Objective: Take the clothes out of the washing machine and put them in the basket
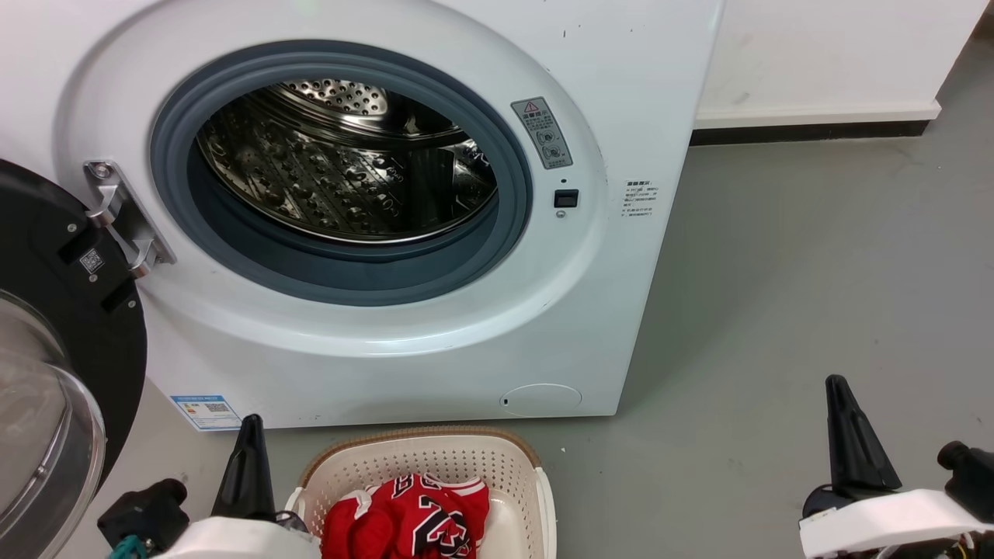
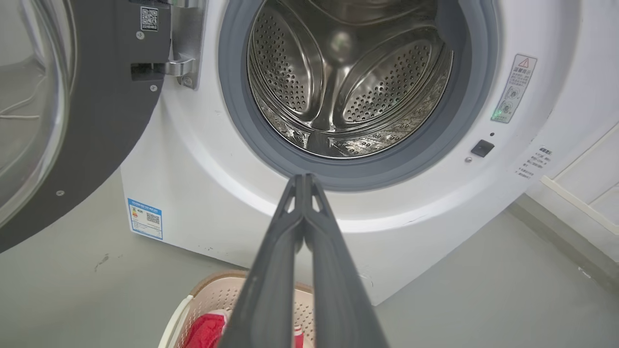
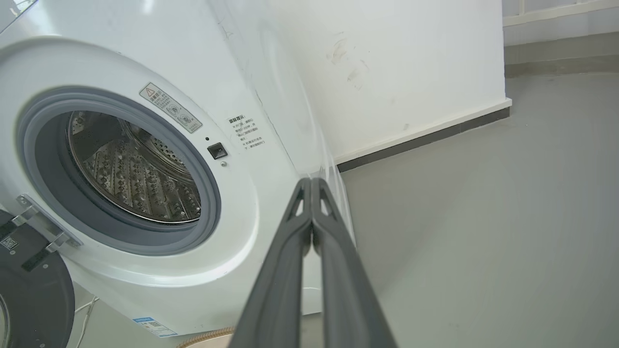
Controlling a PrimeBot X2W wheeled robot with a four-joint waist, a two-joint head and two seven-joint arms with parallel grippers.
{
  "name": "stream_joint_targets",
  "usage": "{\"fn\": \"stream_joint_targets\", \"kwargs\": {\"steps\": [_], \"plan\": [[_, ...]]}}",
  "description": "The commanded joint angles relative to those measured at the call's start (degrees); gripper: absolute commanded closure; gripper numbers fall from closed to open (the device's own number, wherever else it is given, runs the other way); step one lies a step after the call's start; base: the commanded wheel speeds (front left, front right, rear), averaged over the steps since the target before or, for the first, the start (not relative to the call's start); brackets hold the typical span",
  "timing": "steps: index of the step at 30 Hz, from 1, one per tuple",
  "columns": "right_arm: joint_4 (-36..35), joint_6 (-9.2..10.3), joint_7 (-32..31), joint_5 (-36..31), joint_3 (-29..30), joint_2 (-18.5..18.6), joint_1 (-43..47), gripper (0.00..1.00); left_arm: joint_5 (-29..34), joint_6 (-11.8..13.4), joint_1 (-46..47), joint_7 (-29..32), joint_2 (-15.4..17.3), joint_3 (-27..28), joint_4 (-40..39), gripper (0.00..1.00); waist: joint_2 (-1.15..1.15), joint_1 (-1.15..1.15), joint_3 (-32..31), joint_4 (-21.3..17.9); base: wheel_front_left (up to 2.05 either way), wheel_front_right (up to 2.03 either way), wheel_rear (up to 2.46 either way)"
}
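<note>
Spotting the red jersey (image 1: 408,516) crumpled inside the cream basket (image 1: 435,458), parked on the floor just in front of the washing machine (image 1: 388,373). Staring into a bare steel drum (image 1: 342,171), door (image 1: 46,373) swung wide. Got the left pincer (image 2: 303,181) and right pincer (image 3: 312,183) both pinched together, gripping nothing.

Right gripper (image 3: 312,182) closed, tips touching; washing machine (image 3: 121,58) door (image 3: 34,295) open, steel drum (image 3: 140,179) visible.
</note>
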State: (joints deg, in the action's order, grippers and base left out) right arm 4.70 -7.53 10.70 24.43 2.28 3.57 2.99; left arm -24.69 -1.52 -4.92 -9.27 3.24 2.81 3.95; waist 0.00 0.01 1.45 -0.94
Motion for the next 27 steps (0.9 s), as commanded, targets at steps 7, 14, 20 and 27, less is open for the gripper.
{"fn": "stream_joint_targets", "kwargs": {"steps": [7, 14, 20, 27], "plan": [[0.5, 0.01, -1.6, 8.9, -0.1, 0.8, -2.7, 1.0, -8.2, -0.9, 2.8, 1.8, 0.1, 0.7, 0.5, 1.0, 0.0, 0.0, -0.1, 0.1, 0.0, 0.0, 0.0], [1.4, 0.01, -2.9, 15.5, 0.0, 0.9, -3.4, 1.0, -14.6, -1.5, 3.8, 3.3, 0.1, 1.0, 1.5, 1.0, 0.0, 0.0, -0.2, 0.1, 0.0, 0.0, 0.0], [2.1, 0.02, -4.0, 20.8, 0.0, 1.1, -4.0, 1.0, -19.6, -1.9, 4.5, 4.5, 0.0, 1.3, 2.4, 1.0, 0.0, 0.0, -0.2, 0.2, 0.0, 0.0, 0.0], [2.9, 0.02, -5.3, 26.6, 0.2, 1.1, -4.7, 1.0, -25.2, -2.4, 5.3, 5.8, 0.0, 1.6, 3.2, 1.0, 0.0, 0.0, -0.3, 0.2, 0.0, 0.0, 0.0]]}}
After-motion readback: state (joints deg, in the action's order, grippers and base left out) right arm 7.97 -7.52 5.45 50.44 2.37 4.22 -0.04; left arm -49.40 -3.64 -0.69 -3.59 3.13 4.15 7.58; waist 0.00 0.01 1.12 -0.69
